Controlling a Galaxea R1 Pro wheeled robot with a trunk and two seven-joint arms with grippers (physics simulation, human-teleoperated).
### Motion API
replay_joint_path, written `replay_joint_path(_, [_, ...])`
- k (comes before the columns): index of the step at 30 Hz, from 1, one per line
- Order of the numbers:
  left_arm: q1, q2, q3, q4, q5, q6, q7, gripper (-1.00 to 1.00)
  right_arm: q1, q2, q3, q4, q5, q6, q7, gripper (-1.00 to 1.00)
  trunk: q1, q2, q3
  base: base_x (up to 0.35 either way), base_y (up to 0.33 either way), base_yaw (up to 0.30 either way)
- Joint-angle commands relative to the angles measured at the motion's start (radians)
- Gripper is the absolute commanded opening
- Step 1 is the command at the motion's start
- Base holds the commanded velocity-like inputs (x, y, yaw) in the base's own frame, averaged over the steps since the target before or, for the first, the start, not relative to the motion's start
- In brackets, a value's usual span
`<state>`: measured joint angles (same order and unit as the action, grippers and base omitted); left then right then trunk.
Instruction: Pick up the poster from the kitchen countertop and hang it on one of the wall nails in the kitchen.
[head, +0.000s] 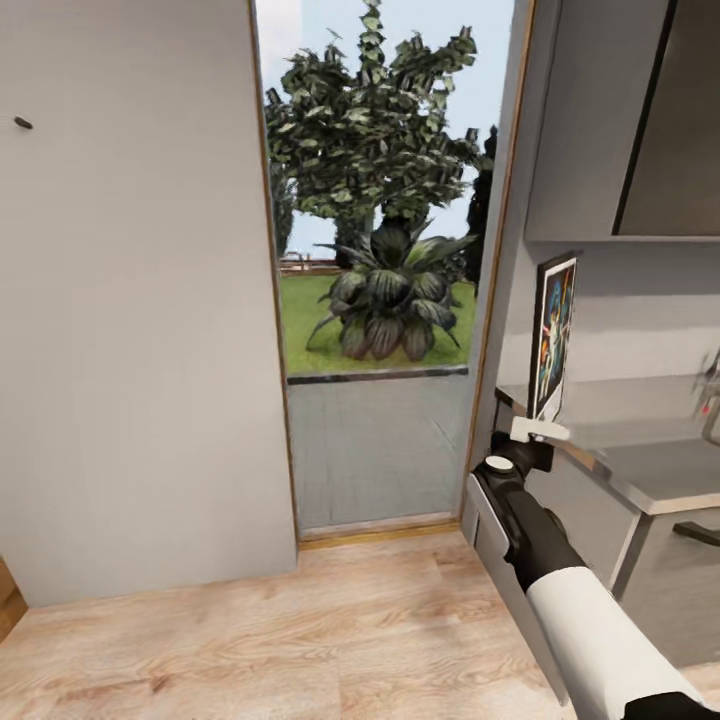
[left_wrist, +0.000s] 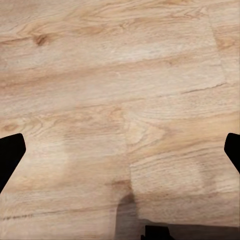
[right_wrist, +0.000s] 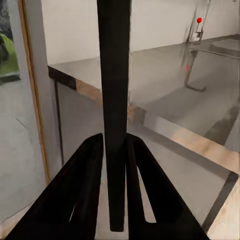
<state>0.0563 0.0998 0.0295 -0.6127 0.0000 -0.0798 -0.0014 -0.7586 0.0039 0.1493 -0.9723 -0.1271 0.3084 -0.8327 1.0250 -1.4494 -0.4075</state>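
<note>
Right claw (right_wrist: 116, 150) pinching poster (right_wrist: 114, 75) edge-on, art visible at an angle

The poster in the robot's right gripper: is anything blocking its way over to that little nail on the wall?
Nothing visible does. The right gripper holds the poster upright by the kitchen countertop. The nail sticks out of the bare wall across the open doorway.

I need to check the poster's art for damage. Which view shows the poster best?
The head view: the poster stands upright there, its printed face visible at an angle, above the right hand. The right wrist view shows just its dark edge between the fingers.
</note>
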Motion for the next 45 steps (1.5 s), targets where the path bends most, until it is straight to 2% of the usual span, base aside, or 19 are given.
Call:
replay_joint_path(1, [0.0,0.0,0.001,-0.001,0.0,-0.001,0.0,1.0,0.002,0.003,0.017,-0.003,-0.003,0.006,0.013,-1.0,0.0,-0.001,-0.001,-0.021,0.0,0.013])
replay_joint_path(5, [0.0,0.0,0.001,-0.001,0.0,-0.001,0.0,1.0,0.021,0.007,0.074,-0.085,-0.003,0.006,0.111,-1.0,0.0,-0.001,-0.001,-0.009,0.0,0.005])
replay_joint_path(9, [0.0,0.0,0.001,-0.001,0.0,-0.001,0.0,1.0,0.052,0.006,0.083,-0.138,-0.003,0.006,0.19,-1.0,0.0,-0.001,-0.001,-0.002,0.0,0.001])
replay_joint_path(13, [0.0,0.0,0.001,-0.001,0.0,-0.001,0.0,1.0,0.123,-0.002,0.084,-0.226,-0.001,0.004,0.342,-1.0,0.0,-0.001,-0.001,0.0,0.0,0.0])
replay_joint_path(14, [0.0,0.0,0.001,-0.001,0.0,-0.001,0.0,1.0,0.15,-0.011,0.084,-0.259,0.0,0.004,0.403,-1.0,0.0,-0.001,-0.001,0.0,0.0,0.0])
replay_joint_path(17, [0.0,0.0,0.001,-0.001,0.0,-0.001,0.0,1.0,0.186,-0.032,0.083,-0.302,0.001,0.003,0.498,-1.0,0.0,-0.001,-0.001,0.0,0.0,0.0])
replay_joint_path(19, [0.0,0.0,0.001,-0.001,0.0,-0.001,0.0,1.0,0.228,-0.064,0.078,-0.337,0.001,0.003,0.627,-1.0,0.0,-0.001,-0.001,0.0,0.0,0.0])
replay_joint_path(22, [0.0,0.0,0.001,-0.001,0.0,-0.001,0.0,1.0,0.256,-0.081,0.06,-0.353,0.001,0.0,0.725,-1.0,0.0,-0.001,-0.001,0.0,0.0,0.0])
replay_joint_path(24, [0.0,0.0,0.001,-0.001,0.0,-0.001,0.0,1.0,0.294,-0.094,0.02,-0.376,0.001,-0.008,0.84,-1.0,0.0,-0.001,-0.001,0.0,0.0,0.0])
replay_joint_path(25, [0.0,0.0,0.001,-0.001,0.0,-0.001,0.0,1.0,0.323,-0.1,-0.015,-0.397,0.002,-0.011,0.932,-1.0,0.0,-0.001,-0.001,0.0,0.0,0.0])
replay_joint_path(28, [0.0,0.0,0.001,-0.001,0.0,-0.002,0.0,1.0,0.361,-0.115,-0.075,-0.423,0.004,-0.015,1.082,-1.0,0.0,-0.001,-0.001,0.0,0.0,0.0])
replay_joint_path(30, [0.0,0.0,0.001,-0.001,0.0,-0.002,-0.001,1.0,0.383,-0.129,-0.141,-0.438,0.006,-0.017,1.228,-1.0,0.0,-0.001,-0.001,0.0,0.0,0.0])
replay_joint_path(31, [0.0,0.0,0.001,-0.001,0.0,-0.002,-0.001,1.0,0.393,-0.135,-0.187,-0.442,0.008,-0.017,1.331,-1.0,0.0,-0.001,-0.001,0.0,0.0,0.0])
replay_joint_path(32, [0.0,0.0,0.001,-0.001,0.0,-0.003,-0.001,1.0,0.397,-0.138,-0.208,-0.444,0.009,-0.017,1.377,-1.0,0.0,-0.001,-0.001,0.0,0.0,0.0])
replay_joint_path(34, [0.0,0.001,0.001,-0.001,0.0,-0.004,-0.002,1.0,0.422,-0.153,-0.278,-0.449,0.012,-0.018,1.536,-1.0,0.0,-0.001,-0.001,0.0,0.0,0.0])
replay_joint_path(36, [0.0,0.001,0.001,-0.001,0.0,-0.004,-0.002,1.0,0.444,-0.171,-0.329,-0.451,0.013,-0.018,1.638,-1.0,0.0,-0.001,-0.001,0.0,0.0,0.0])
replay_joint_path(39, [0.0,0.001,0.001,-0.001,0.0,-0.004,-0.003,1.0,0.459,-0.185,-0.368,-0.451,0.015,-0.018,1.723,-1.0,0.0,-0.001,-0.001,0.0,0.0,0.0])
replay_joint_path(40, [0.0,0.001,0.001,-0.001,0.0,-0.004,-0.003,1.0,0.464,-0.19,-0.382,-0.451,0.032,-0.018,1.753,-1.0,0.0,-0.001,-0.001,0.0,0.0,0.0])
replay_joint_path(45, [0.0,0.001,0.001,-0.001,0.001,-0.005,-0.004,1.0,0.469,-0.199,-0.397,-0.448,0.097,-0.017,1.786,-1.0,0.0,-0.001,-0.001,0.0,0.0,0.0])
